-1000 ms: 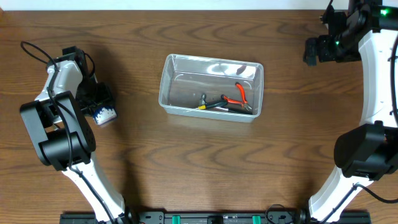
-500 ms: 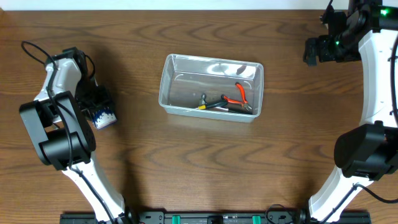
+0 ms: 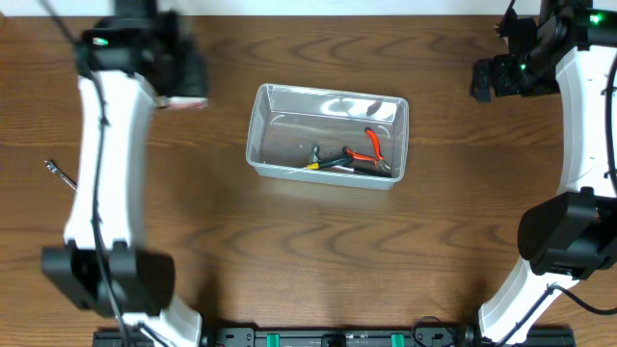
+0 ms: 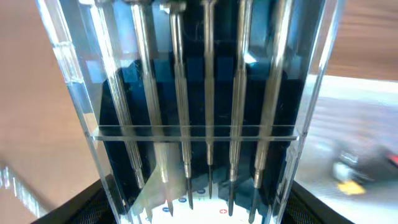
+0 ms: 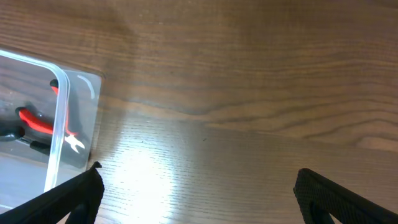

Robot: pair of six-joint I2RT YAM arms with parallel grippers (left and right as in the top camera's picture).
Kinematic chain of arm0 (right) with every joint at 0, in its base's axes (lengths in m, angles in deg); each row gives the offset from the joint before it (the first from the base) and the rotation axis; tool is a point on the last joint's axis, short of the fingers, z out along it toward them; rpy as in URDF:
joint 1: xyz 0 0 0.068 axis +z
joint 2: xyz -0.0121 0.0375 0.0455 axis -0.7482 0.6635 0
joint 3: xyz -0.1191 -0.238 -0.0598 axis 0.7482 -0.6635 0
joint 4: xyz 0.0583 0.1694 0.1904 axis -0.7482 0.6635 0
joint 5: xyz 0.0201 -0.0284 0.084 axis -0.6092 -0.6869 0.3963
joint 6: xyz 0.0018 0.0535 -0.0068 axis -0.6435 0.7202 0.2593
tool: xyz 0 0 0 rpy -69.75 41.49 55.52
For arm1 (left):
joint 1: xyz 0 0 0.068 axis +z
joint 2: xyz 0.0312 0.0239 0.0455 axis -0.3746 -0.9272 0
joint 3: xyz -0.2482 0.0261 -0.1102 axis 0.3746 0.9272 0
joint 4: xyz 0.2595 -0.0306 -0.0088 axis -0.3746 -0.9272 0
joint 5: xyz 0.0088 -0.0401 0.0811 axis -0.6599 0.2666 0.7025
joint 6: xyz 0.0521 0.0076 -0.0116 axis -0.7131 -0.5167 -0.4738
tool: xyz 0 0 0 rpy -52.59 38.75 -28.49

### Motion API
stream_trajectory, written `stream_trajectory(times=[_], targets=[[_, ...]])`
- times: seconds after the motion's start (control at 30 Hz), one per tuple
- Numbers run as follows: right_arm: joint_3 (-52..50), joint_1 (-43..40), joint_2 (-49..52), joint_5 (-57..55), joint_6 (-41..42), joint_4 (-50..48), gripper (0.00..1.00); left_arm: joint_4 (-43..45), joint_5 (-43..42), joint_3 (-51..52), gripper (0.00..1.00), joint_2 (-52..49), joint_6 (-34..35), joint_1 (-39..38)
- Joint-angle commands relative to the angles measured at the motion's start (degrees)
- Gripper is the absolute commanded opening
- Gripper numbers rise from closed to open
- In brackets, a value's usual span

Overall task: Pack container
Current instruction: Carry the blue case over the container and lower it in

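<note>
— While the left arm is raised, what does the overhead view list?
— Item one: container [image 3: 328, 135], mid-bench [image 3: 289, 260], upright, with red pliers [image 3: 372, 145] and dark tools [image 3: 333, 160] in its right half. Left fingers [image 3: 166, 69] hang beyond its far-left corner, apart from it, with a blurred load. Right fingers [image 3: 489, 79] are at the far right, well apart. One small metal piece [image 3: 60, 173] lies loose near the left edge.
— Left wrist?
— Clear case of screwdriver bits [image 4: 205, 124], blue-backed, six shafts, filling the view and clamped between the fingers.
— Right wrist?
— Fingers wide, holding nothing. The container's corner shows at left.
— Step in hand?
— Carrying the case to the container, I judge. The next move calls for centring over the bare left half, lowering past the rim without catching it, then letting go.
</note>
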Motion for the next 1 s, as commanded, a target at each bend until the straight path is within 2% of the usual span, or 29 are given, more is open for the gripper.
stream_trajectory(times=[0.0,0.13,0.23,0.4,0.6,0.77,0.93,0.97], targets=[[0.1,-0.5,0.2,0.4,-1.0,-0.2,0.99,0.1,-0.6,0.1,0.05,0.7,-14.0,-9.8],[0.1,-0.5,0.2,0.4,-1.0,-0.6,0.99,0.3,-1.3,0.9,0.06,-1.4,-26.1,-21.0],[0.1,-0.5,0.2,0.4,-1.0,-0.7,0.99,0.3,-1.2,2.4,0.06,-4.4,-32.0,-26.2],[0.1,-0.5,0.2,0.4,-1.0,-0.6,0.99,0.5,-1.2,3.1,0.06,-12.6,-32.9,-29.3],[0.1,-0.5,0.2,0.4,-1.0,-0.6,0.99,2.6,-1.1,3.1,0.06,-22.1,-33.1,-28.5],[0.1,-0.5,0.2,0.4,-1.2,-0.1,0.99,4.6,-1.0,3.1,0.07,-25.7,-33.0,-26.7],[0.1,-0.5,0.2,0.4,-1.2,0.0,0.99,4.6,-1.0,3.1,0.34,-26.4,-33.0,-24.7],[0.1,-0.5,0.2,0.4,-1.2,0.0,0.99,4.5,-1.0,3.1,0.47,-26.3,-32.8,-24.5]])
